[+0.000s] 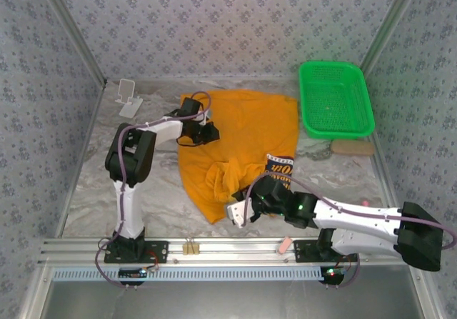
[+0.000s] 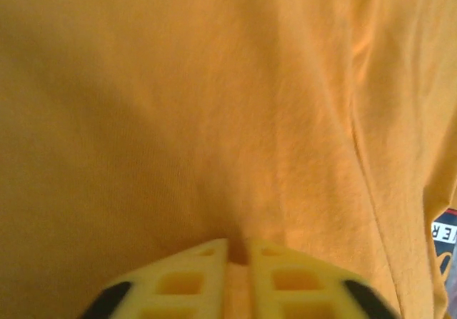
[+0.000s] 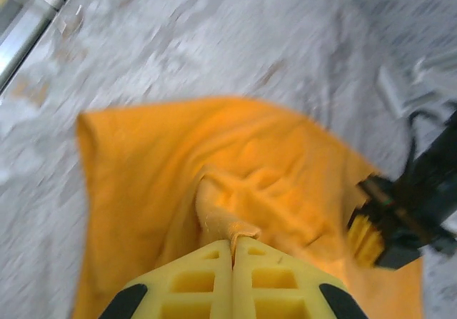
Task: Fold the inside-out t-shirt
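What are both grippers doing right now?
Left gripper: closed, pinching the shirt.
Right gripper: closed on a shirt fold.

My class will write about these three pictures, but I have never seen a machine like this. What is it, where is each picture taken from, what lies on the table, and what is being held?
These are two robot arms bolted at a table's near edge, each ending in a two-finger gripper. The wide picture looks down from above and behind them. The two close-ups come from cameras on the wrists. An orange t-shirt lies rumpled on the marbled table, and a green basket stands at the far right. The right gripper pinches a fold of the shirt. The left gripper seems to pinch its cloth too.
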### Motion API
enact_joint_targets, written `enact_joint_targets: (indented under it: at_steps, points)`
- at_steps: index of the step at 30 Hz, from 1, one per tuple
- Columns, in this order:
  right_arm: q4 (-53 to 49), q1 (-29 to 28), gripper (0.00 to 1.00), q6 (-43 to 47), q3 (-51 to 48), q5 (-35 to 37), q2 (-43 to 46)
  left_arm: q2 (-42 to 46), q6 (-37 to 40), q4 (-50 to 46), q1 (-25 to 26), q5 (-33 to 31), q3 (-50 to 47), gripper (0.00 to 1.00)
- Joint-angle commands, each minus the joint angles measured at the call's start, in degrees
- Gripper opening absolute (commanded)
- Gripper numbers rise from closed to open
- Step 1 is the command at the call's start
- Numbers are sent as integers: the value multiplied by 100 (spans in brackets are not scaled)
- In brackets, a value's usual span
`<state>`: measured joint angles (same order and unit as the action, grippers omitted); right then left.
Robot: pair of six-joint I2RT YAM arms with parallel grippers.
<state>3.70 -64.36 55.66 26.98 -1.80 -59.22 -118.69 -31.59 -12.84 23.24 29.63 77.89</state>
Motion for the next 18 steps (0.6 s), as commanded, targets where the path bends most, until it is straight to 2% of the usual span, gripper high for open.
enact_joint_targets:
  at_steps: [1,3,4,5,6,7,9,12,15,18]
  points:
    - [-294,84,3,-248,-65,96,349,577,382,-197,59,275,-286,35]
    - [-621,119,5,-365,20,-424,462,1033,452,-459,82,121,-591,37]
    - [-930,100,10,-424,80,-672,433,1266,490,-623,96,43,-739,37]
    - [-1261,49,18,-491,174,-892,356,1479,550,-780,109,7,-882,38]
    - [-1521,-1,30,-553,240,-1078,257,1737,607,-963,139,-57,-1047,38]
    - [-1776,-44,34,-592,334,-1262,147,2020,680,-1136,174,-143,-1233,38]
    - [-2113,-33,36,-691,520,-1486,-53,2549,742,-1364,277,-301,-1605,38]
    - [-2215,151,38,-735,628,-1586,-101,3217,669,-1447,511,-205,-2169,41]
    - [-1699,647,38,-1012,585,-1999,140,3412,409,-1206,963,-5,-2568,43]
    - [-602,1299,39,-1888,411,-2355,322,3252,60,-706,1448,96,-2759,43]
